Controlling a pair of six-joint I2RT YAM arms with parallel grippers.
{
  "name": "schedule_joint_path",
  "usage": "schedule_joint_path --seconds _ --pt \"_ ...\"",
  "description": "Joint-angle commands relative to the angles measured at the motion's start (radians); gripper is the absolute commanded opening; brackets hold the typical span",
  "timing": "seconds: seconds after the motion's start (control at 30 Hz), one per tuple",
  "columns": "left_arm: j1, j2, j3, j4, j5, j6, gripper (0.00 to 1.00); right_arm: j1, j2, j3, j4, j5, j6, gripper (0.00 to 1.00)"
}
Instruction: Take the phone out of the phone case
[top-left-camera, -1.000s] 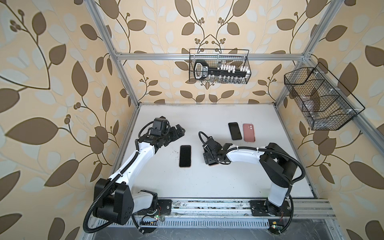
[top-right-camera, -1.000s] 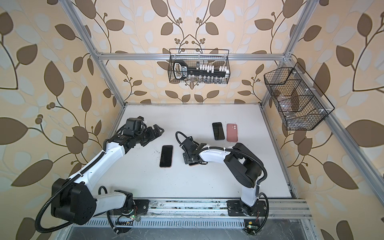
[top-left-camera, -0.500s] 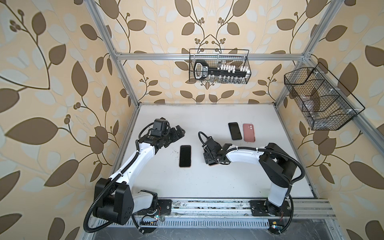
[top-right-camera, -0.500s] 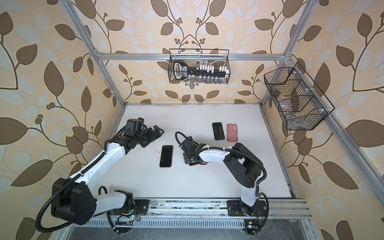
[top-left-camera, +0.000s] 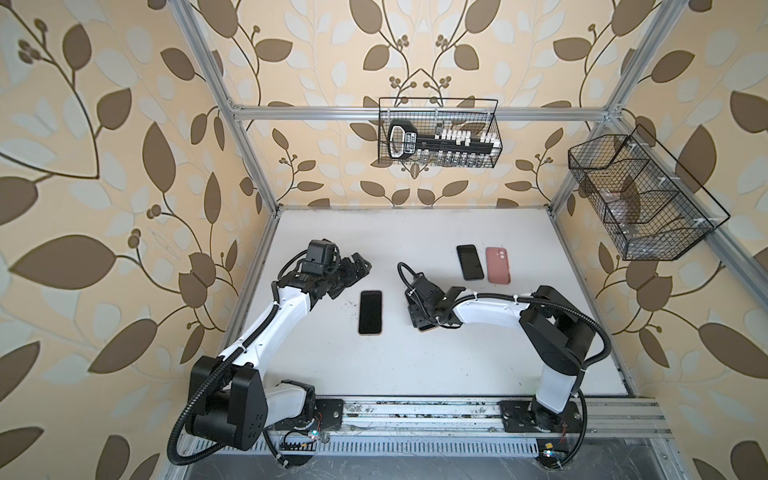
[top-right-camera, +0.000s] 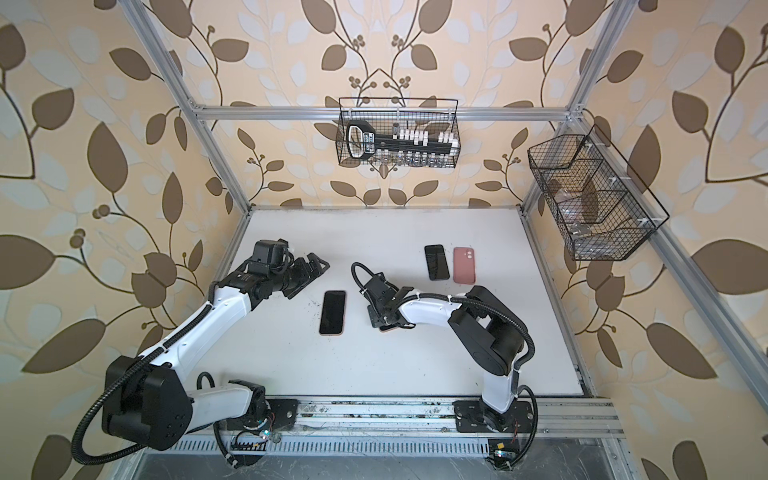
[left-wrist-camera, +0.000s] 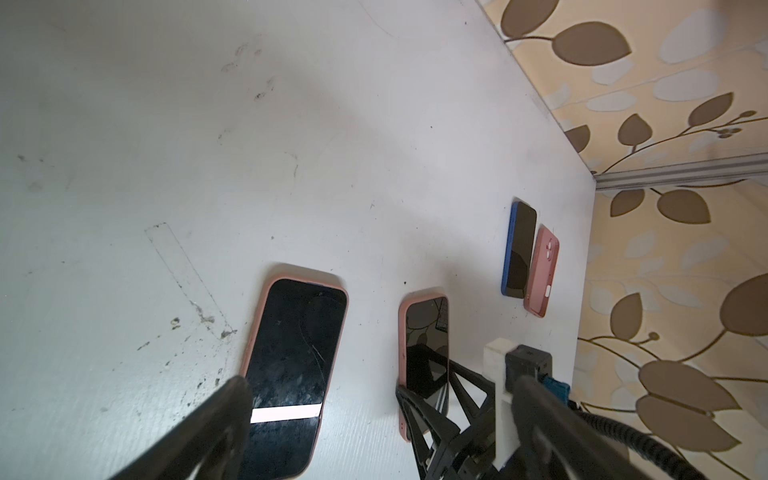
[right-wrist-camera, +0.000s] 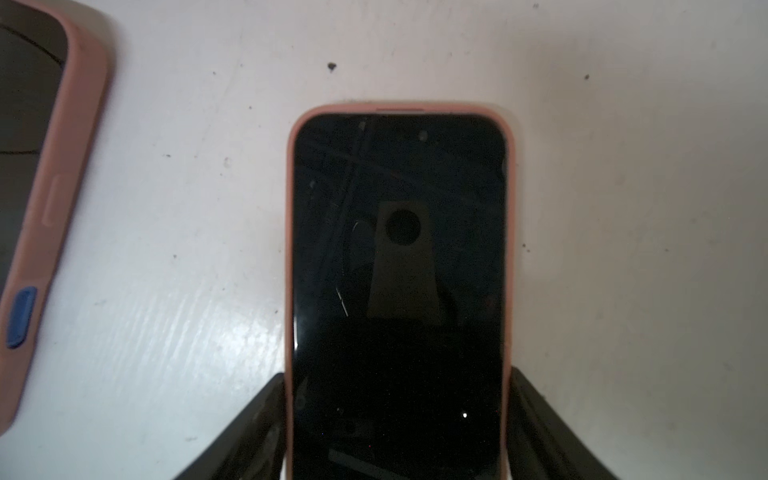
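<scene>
In both top views the right gripper (top-left-camera: 422, 320) sits low at mid-table over its target, while the left gripper (top-left-camera: 358, 266), spread wide, hangs near a second cased phone (top-left-camera: 370, 312). The left wrist view shows us the phone case (left-wrist-camera: 402, 353) flat, at a slight angle to that neighbour. In the right wrist view our phone (right-wrist-camera: 397, 270) lies screen-up inside it, long axis straight ahead, jaws pinching both long edges.

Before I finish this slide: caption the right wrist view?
Fingers grip a pink-cased phone, screen-up on the white table.
</scene>
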Motion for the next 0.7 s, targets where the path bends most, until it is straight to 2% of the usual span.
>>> schedule_joint_path --seconds 0.0,0.2,0.47,0.67 --pt "-0.001 -0.025 -0.052 0.069 0.073 -0.089 0.99 -0.023 -0.054 -0.009 -0.01 -0.037 -0.032 0.67" --pt "-0.091 -0.012 -0.084 0.157 0.071 -0.158 0.99 -0.063 -0.094 -0.013 -0.003 -0.099 -0.048 0.66" --pt "-0.227 0.116 -0.045 0.286 0.072 -0.239 0.98 -0.095 -0.172 -0.028 0.0 -0.164 -0.059 0.65" --pt "-0.271 0.188 -0.024 0.382 0.088 -0.276 0.96 -0.11 -0.243 -0.026 -0.013 -0.211 -0.052 0.65"
